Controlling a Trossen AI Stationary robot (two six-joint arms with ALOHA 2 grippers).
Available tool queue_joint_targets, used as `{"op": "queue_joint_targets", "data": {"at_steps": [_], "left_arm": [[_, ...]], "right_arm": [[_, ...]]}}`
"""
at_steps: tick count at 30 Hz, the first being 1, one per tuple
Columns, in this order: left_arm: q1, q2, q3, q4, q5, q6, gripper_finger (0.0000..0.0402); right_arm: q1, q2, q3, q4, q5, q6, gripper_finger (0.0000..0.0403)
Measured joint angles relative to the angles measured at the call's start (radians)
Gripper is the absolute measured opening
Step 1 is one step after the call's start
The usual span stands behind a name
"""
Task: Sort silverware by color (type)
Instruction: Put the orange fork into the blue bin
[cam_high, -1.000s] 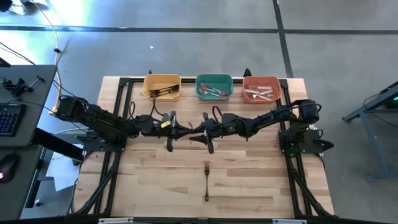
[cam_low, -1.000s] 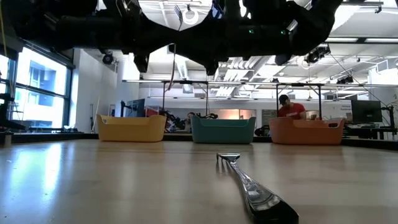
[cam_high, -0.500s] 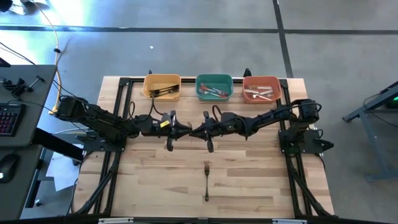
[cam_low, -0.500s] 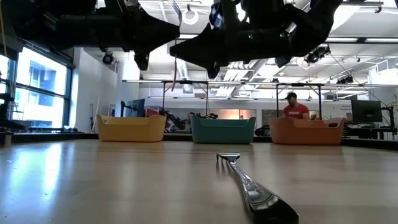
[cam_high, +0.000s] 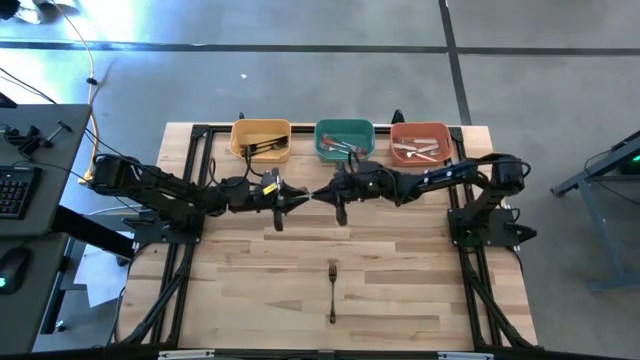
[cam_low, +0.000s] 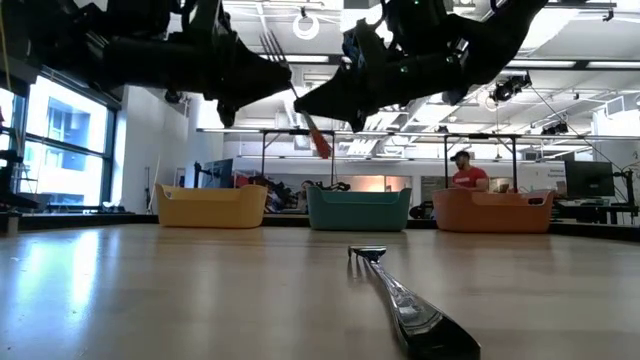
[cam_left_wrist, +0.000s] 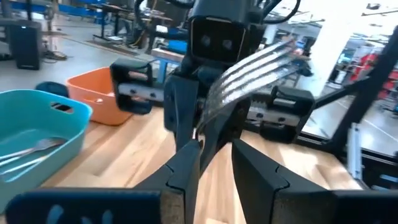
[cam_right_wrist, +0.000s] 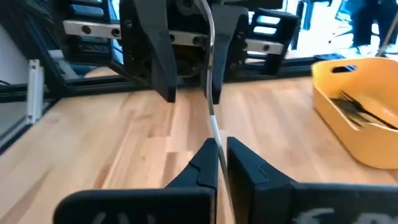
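Silverware (cam_high: 345, 148) sits in several places: some in the bins, one piece loose, one in my grip. The counter (cam_high: 240, 300) carries three bins along its 12 o'clock edge: a yellow bin (cam_high: 261, 138), a green bin (cam_high: 344, 140) and an orange bin (cam_high: 420, 142). Each has a few pieces in it.

Both my arms meet over the middle of the counter, just on the 6 o'clock side of the green bin. They sit closer to the bins than a second ago. My right tool (cam_high: 322, 195) stood wide a second ago. It is now clamped tight on the thin shaft of the held fork (cam_low: 318, 140), whose red-orange handle slants down between the two tools. My left tool (cam_high: 283, 200) faces it from 9 o'clock. It gripped that fork a second ago, and now its fingers (cam_right_wrist: 149, 56) stand apart with the fork's silver head still between them.

The loose fork (cam_high: 332, 290) lies flat on the counter toward 6 o'clock from the tools and well apart from them. Its tines point to 12 o'clock, and it is in the same spot as before.
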Motion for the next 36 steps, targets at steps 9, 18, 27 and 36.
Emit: {"op": "queue_joint_targets", "data": {"at_steps": [9,18,27,36], "left_arm": [[0.075,0.0,0.0,-0.002,0.103,0.033,0.0051],[0.144,0.0,0.0,-0.013,0.113,0.115,0.0002],[0.291,0.0,-0.084,0.076,0.178,0.108,0.0001],[0.398,-0.116,-0.25,0.198,0.266,0.061,0.0]], "right_arm": [[-0.122,-0.11,0.0,-0.184,0.022,-0.082,0.0001],[-0.297,-0.119,0.138,-0.515,0.08,-0.247,0.0001],[-0.449,0.022,0.288,-0.692,0.087,-0.35,0.0],[-0.514,0.141,0.344,-0.735,0.067,-0.417,0.0]]}}
